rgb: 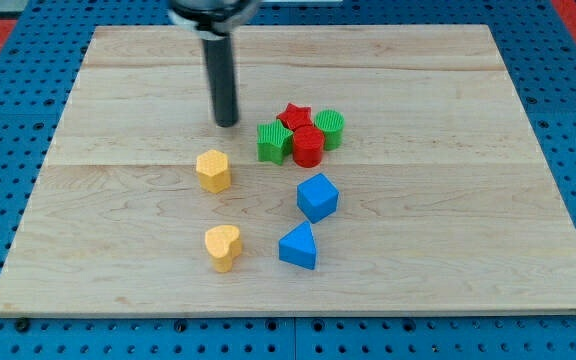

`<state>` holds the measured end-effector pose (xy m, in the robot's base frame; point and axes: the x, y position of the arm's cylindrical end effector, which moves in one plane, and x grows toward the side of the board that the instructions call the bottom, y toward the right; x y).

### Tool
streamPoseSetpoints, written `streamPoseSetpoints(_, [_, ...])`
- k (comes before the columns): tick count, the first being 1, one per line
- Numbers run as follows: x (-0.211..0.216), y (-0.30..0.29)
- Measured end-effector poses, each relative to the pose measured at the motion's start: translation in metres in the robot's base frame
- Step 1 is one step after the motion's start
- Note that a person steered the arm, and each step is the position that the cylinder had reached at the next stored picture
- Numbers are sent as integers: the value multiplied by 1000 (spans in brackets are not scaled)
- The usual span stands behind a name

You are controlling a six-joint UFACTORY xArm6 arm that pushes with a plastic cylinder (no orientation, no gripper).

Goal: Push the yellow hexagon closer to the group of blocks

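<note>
The yellow hexagon (213,170) lies left of the board's middle. My tip (227,122) rests on the board just above it and slightly to the right, a short gap apart, not touching. To the hexagon's right is a tight group: a green star (273,141), a red star (294,116), a red cylinder (308,146) and a green cylinder (330,129). A gap separates the hexagon from the green star.
A yellow heart (222,247) lies below the hexagon. A blue cube-like block (317,197) and a blue triangular block (299,246) lie below the group. The wooden board (468,200) sits on a blue pegboard surface.
</note>
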<state>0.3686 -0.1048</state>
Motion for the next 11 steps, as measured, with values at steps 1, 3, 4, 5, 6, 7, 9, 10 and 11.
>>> streamPoseSetpoints(1, [3, -69])
streamPoseSetpoints(3, [16, -117])
streamPoseSetpoints(4, [32, -141])
streamPoseSetpoints(5, [56, -141])
streamPoseSetpoints(6, [79, -137])
streamPoseSetpoints(7, [89, -63])
streamPoseSetpoints(9, [92, 42])
streamPoseSetpoints(10, [76, 86])
streamPoseSetpoints(11, [88, 44])
